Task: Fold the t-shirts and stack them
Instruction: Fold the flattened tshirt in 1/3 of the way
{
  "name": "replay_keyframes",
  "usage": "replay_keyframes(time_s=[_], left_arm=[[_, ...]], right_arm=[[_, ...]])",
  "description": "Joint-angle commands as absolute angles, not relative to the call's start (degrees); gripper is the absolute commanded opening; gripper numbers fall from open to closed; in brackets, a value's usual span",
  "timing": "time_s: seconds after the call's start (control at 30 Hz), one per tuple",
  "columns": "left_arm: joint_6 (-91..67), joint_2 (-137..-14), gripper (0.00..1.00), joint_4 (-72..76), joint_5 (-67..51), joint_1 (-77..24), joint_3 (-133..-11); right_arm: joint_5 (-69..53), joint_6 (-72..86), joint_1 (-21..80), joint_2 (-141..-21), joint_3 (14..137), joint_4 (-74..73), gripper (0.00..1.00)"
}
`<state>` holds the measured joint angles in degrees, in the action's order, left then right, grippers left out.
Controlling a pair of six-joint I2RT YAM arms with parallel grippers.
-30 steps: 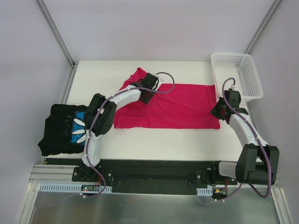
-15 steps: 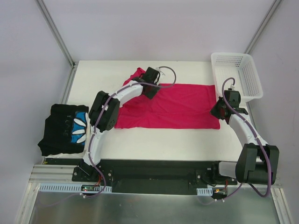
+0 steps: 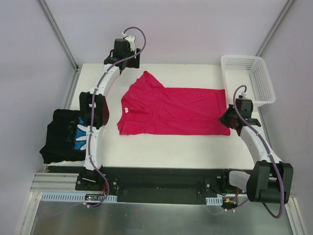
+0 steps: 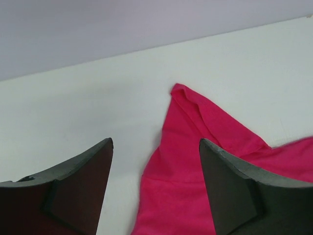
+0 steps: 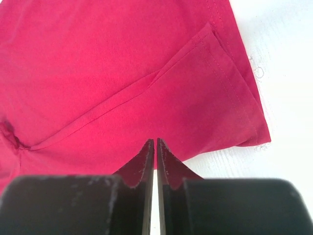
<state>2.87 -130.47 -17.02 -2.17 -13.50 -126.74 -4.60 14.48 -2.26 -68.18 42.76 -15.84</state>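
Black t-shirt (image 3: 61, 134), folded with its blue-and-white print up, lies nearest, at the near left corner of the table (image 3: 161, 152). Mid-table the crimson-pink t-shirt (image 3: 176, 110) is spread flat. The right gripper (image 5: 155, 141) sits at its near right corner, jaws all but closed, no cloth visibly pinched. Farthest, the left gripper (image 4: 155, 147) hangs wide open and empty, just short of the pink sleeve (image 4: 205, 112).
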Motion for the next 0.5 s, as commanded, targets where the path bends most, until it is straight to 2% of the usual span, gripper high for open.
replay_keyframes(time_s=[0.0, 0.17, 0.47], left_arm=[[-10.35, -137.01, 0.69, -15.74, -14.75, -14.15, -126.12], [-19.76, -141.84, 0.64, -10.99, -24.16, -14.15, -127.52], [-23.46, -144.4, 0.62, -5.98, -26.89, -14.15, -129.46]], right_arm=[[-4.92, 14.41, -2.2, -65.04, 42.54, -16.61, 0.07], [-3.96, 14.06, -2.2, -63.99, 42.54, -17.75, 0.06], [-2.99, 13.36, -2.37, -63.37, 42.54, -18.81, 0.05]])
